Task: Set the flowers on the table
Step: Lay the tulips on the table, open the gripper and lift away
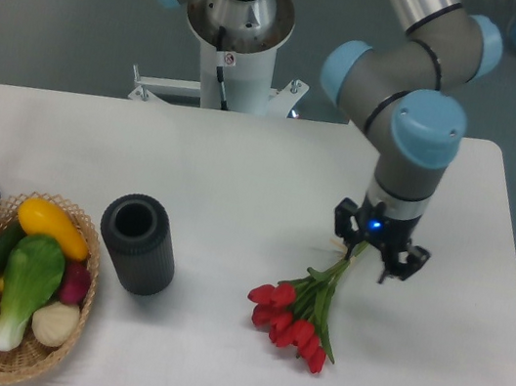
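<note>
Camera, flowers (294, 320) on table (240, 180), pincer (374, 254) over stems

The flowers (291, 320) have red buds on green stems. The table (240, 180) is plain white. The vase (138, 243) is dark grey, ribbed. The basket (65, 339) is tan wicker holding yellow, green, white and red-purple produce. The gripper (377, 254) is black with several blue spots.
</note>
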Robot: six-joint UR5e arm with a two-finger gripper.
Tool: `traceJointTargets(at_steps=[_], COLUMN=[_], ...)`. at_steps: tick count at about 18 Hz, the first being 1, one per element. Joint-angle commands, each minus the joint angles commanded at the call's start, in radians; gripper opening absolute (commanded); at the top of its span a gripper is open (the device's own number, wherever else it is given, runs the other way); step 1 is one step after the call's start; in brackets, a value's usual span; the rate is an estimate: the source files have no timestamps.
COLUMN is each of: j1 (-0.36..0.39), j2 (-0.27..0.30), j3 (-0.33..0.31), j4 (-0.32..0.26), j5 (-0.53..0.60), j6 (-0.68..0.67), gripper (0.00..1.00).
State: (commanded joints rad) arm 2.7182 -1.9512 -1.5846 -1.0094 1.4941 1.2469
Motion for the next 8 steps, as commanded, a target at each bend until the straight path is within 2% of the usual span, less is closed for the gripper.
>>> traceJointTargets(at_steps=[4, 8], j1=[0.02, 0.052], j2=[-0.006, -0.005], j3=[0.002, 0.0], j4=[0.005, 0.003], j5=[0.005, 0.009], j6=[0.152, 0.166], gripper=[1.0, 1.0])
